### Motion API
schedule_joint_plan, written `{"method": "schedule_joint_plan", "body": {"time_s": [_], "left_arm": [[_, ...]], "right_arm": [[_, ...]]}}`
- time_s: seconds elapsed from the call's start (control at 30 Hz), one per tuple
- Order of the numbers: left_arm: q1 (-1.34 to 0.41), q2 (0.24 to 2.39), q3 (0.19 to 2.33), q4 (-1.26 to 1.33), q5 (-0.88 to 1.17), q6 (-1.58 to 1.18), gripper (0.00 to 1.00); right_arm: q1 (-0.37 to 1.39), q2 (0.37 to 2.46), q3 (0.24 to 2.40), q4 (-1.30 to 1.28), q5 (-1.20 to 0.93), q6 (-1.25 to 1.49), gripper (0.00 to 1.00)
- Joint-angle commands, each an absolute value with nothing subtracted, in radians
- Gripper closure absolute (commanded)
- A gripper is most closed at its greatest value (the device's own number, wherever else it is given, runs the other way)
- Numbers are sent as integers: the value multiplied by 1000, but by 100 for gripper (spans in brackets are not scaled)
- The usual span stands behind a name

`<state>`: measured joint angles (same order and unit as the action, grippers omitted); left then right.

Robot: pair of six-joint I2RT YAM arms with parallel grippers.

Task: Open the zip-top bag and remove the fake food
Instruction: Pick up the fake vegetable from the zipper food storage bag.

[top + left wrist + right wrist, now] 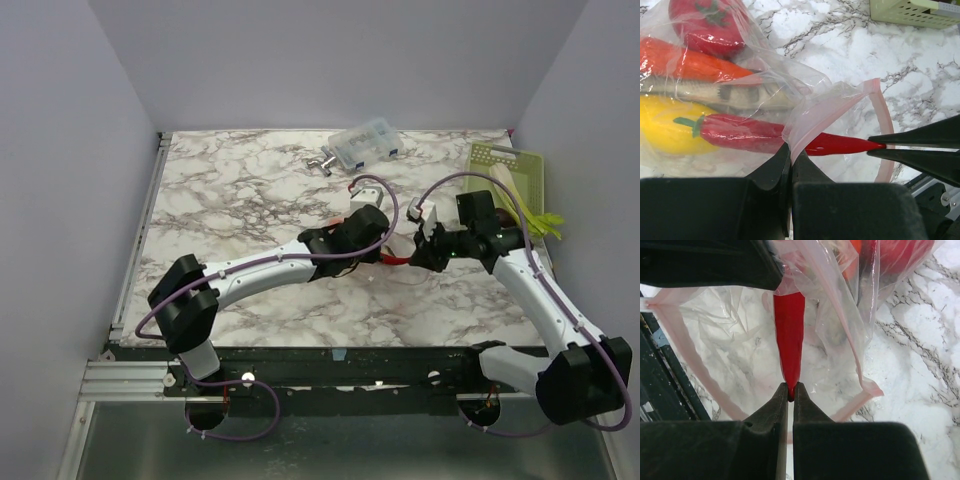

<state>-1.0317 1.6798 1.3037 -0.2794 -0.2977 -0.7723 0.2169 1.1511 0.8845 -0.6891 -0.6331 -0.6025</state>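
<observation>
At frame centre, the zip-top bag is pinched by left tool, red chilli by right tool — removal awaits a straight pull.

Right pincer nips the tip of the red chili poking from the zip-top bag

A robot lab test cell, as I saw it through my remote feed.
Plain pale walls boxed in a marble-patterned tabletop; an aluminium rail sat at its near left corner.
</observation>
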Motion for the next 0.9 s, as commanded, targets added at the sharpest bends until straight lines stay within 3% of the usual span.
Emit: {"method": "schedule_joint_plan", "body": {"time_s": [0.0,0.87], "left_arm": [[-1035,1620,1263,-269,-330,-770,100],[-987,1549,1210,-310,-351,-744,100]], "right_arm": [[221,1094,931,-808,-601,-652,96],[216,839,1024,-1163,-419,-756,99]]}}
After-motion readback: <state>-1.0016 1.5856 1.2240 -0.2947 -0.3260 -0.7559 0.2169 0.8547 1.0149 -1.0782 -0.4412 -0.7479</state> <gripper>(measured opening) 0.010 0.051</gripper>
